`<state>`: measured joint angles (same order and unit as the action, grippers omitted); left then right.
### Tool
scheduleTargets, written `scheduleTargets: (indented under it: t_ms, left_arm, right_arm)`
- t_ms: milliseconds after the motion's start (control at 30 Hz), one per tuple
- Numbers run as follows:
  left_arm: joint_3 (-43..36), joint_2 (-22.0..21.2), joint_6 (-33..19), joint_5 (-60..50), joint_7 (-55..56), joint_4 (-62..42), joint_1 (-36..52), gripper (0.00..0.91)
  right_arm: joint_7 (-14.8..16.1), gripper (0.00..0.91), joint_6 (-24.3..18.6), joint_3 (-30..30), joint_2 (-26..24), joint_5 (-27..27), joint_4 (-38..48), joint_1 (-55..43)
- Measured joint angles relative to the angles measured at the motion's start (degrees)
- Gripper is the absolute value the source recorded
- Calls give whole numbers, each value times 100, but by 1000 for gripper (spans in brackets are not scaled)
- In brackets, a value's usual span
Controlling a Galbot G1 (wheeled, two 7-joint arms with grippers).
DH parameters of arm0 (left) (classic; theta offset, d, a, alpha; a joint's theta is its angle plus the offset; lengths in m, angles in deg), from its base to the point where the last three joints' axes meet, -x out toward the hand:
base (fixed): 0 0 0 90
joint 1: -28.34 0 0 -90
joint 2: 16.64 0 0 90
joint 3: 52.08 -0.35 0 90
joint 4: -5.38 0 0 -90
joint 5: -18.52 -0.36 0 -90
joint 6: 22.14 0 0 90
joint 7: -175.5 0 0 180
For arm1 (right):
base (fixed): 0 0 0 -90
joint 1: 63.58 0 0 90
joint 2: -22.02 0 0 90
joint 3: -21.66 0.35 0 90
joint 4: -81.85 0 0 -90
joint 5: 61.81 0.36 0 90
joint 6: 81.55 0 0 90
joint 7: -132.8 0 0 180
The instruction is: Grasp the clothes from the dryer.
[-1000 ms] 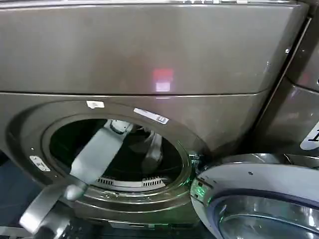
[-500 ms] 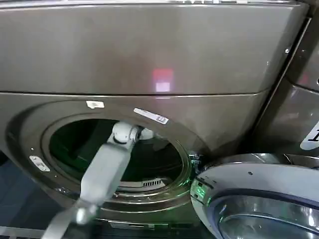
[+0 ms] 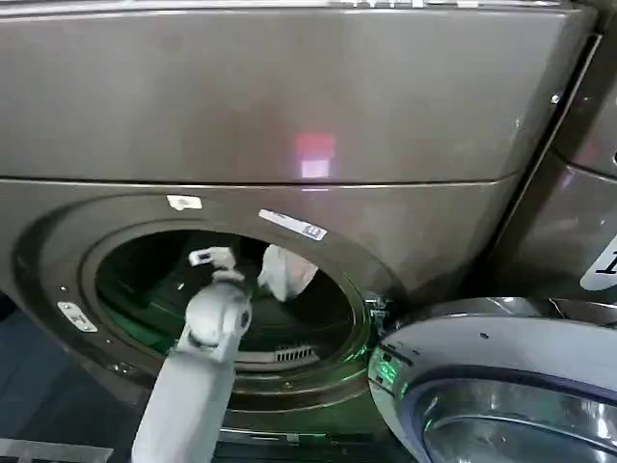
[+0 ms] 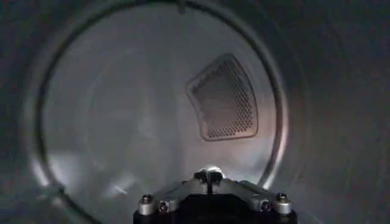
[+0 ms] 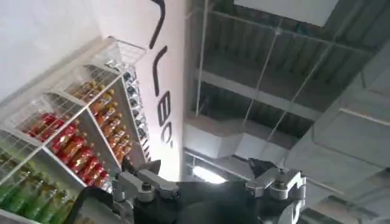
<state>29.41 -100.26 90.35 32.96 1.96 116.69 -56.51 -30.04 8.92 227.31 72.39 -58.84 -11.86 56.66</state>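
The bronze-brown dryer (image 3: 289,116) stands with its round porthole (image 3: 106,318) open. My left arm (image 3: 198,376) reaches up through the porthole into the drum. A small pale bundle, the clothes (image 3: 286,272), hangs just past the wrist in the upper middle of the opening. In the left wrist view my left gripper (image 4: 209,176) has its jaws closed together, with a pale bit of fabric at the tip and the steel drum wall (image 4: 122,122) behind. My right gripper (image 5: 204,167) is parked away from the dryer, open, pointing toward a ceiling.
The silver-rimmed glass door (image 3: 501,386) is swung open at the lower right, close to the porthole's edge. A similar bronze machine (image 3: 588,174) stands at the right. A perforated vent panel (image 4: 224,97) sits in the drum's back wall. Shelves of bottles (image 5: 73,146) show beside the right gripper.
My left forearm has swung more upright and nearer the camera. The pale clothes now hang higher in the porthole, beside the wrist.
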Motion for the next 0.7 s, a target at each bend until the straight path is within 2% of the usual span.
scheduleTargets:
  t_ms: [233,700]
  left_arm:
    - [124,-81,-2,-310,22,683,-687,0]
    - [158,-94,35,-563,-34,1138,-1145,0]
  right_arm:
    - [-57,907,4,90,13,122,-32,42]
    - [-65,907,34,111,20,194,-46,35]
